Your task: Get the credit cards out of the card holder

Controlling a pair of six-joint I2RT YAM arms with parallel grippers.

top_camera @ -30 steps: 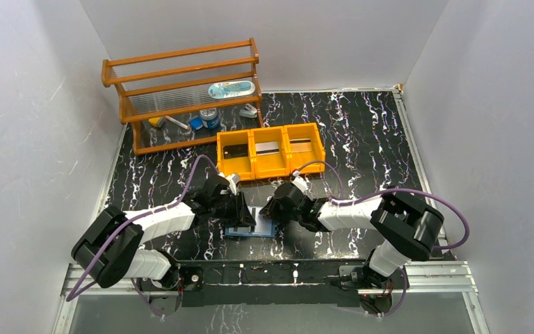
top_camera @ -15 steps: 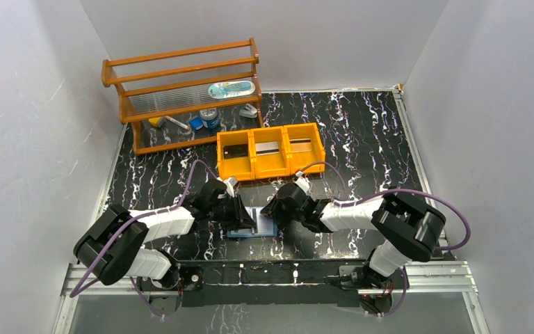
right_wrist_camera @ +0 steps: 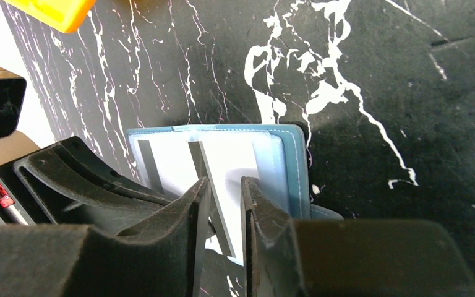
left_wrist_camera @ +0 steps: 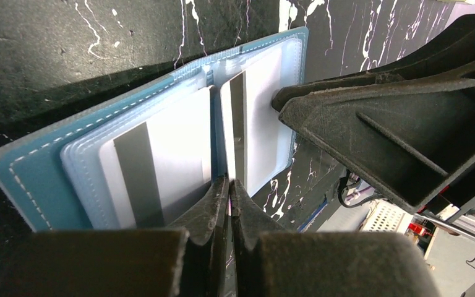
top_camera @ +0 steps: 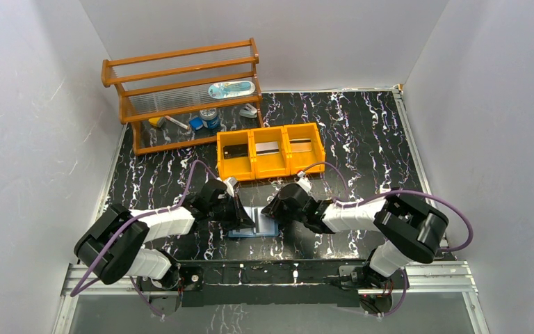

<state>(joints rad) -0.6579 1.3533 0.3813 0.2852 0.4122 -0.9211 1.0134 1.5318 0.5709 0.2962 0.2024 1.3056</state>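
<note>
The light blue card holder [top_camera: 253, 227] lies open on the black marbled table between both grippers. In the left wrist view its cover [left_wrist_camera: 31, 167] holds a white credit card with a grey stripe [left_wrist_camera: 173, 148] in the left pocket. A second striped credit card [left_wrist_camera: 256, 124] is tilted up at the fold. My left gripper [left_wrist_camera: 229, 183] is shut on that card's near edge. My right gripper [right_wrist_camera: 224, 185] stands narrowly open over the holder's right page [right_wrist_camera: 294, 167], and the raised card [right_wrist_camera: 229, 164] lies beneath its fingertips. In the top view the left gripper [top_camera: 245, 221] and right gripper [top_camera: 270, 212] nearly meet.
An orange three-compartment tray [top_camera: 271, 165] sits just behind the grippers, a flat card in each bin. A wooden rack [top_camera: 181, 97] with small items stands at the back left. White walls close in both sides.
My left gripper has closed from partly open onto the raised card's edge. Both arms have stayed nearly where they were beside the holder.
</note>
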